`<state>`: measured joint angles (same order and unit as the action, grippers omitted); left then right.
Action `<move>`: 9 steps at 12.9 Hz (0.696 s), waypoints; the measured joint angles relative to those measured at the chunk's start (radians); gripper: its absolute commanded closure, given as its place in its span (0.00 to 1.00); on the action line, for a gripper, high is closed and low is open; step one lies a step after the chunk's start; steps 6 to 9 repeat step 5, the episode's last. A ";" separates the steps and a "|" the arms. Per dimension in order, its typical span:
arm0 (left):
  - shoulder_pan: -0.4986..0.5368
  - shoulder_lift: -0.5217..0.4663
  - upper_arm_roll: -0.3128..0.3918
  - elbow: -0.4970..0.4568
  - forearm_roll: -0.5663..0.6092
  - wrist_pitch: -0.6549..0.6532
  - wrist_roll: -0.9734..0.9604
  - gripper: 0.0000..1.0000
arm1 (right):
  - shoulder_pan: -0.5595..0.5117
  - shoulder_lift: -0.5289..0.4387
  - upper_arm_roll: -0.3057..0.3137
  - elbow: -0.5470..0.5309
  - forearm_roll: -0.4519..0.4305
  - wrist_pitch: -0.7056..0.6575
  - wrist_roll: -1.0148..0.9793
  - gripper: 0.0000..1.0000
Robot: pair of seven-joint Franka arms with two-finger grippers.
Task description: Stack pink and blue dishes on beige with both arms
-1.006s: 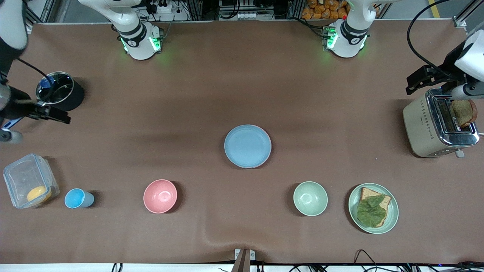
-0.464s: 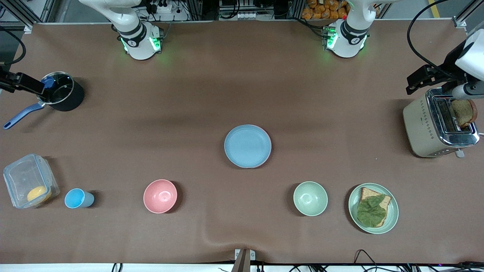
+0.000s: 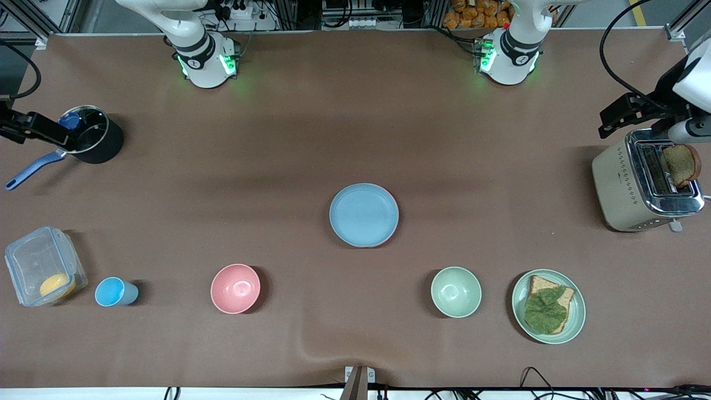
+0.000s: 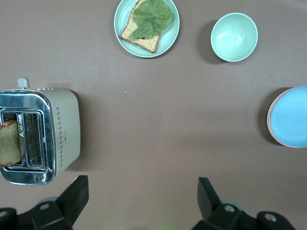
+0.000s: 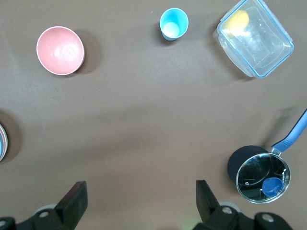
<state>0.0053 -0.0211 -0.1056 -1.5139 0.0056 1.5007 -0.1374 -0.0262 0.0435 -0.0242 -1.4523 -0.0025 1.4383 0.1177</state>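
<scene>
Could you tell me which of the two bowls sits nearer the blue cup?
The pink bowl: it stands beside the blue cup, toward the right arm's end; the green bowl sits by the sandwich plate.

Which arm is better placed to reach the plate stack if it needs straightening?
Left, marginally. Both grippers hang open at either end of the table, but the left gripper has much of the blue plate in its wrist view; the right gripper has only a sliver.
</scene>
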 measured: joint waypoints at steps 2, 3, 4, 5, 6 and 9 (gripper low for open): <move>0.000 0.000 0.000 0.005 0.000 0.000 0.000 0.00 | 0.000 0.000 0.000 0.000 0.000 0.000 0.000 0.00; 0.000 0.000 0.000 0.006 0.000 0.000 0.000 0.00 | 0.000 0.000 0.000 0.000 0.001 0.000 0.000 0.00; 0.000 0.000 -0.001 0.006 0.000 0.000 0.000 0.00 | 0.000 0.000 0.000 0.000 0.001 0.000 0.000 0.00; 0.000 0.000 -0.002 0.006 0.000 0.000 0.000 0.00 | 0.000 0.000 0.000 0.000 0.001 0.001 0.000 0.00; 0.000 0.000 -0.002 0.006 0.000 0.000 0.000 0.00 | 0.000 0.000 0.000 0.000 0.001 0.001 0.000 0.00; 0.000 0.000 -0.002 0.006 0.000 0.000 0.000 0.00 | 0.000 0.000 0.000 0.000 0.001 0.001 0.000 0.00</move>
